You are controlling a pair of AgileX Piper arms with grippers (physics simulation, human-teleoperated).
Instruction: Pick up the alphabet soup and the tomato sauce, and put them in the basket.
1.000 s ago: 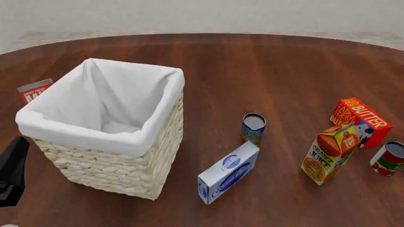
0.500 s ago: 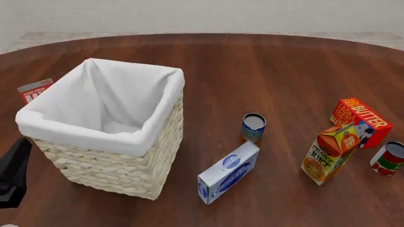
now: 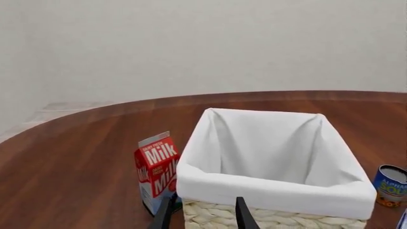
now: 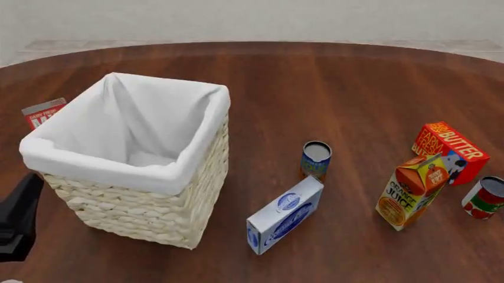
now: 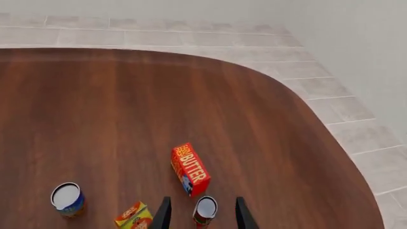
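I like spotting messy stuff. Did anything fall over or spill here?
Nothing spilled. Only the butter box and the blue-and-white box lie flat on the table, the latter just in front of the alphabet soup. The cans, both cartons and the basket stand upright.

left arm (image 4: 18, 221): matte black, angular shell | gripper fingers (image 3: 243, 214): slim, dark, flat blades

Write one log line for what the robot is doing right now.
left end effector: open, by basket | right end effector: open, above sauce | soup: on table, untouched | basket: empty
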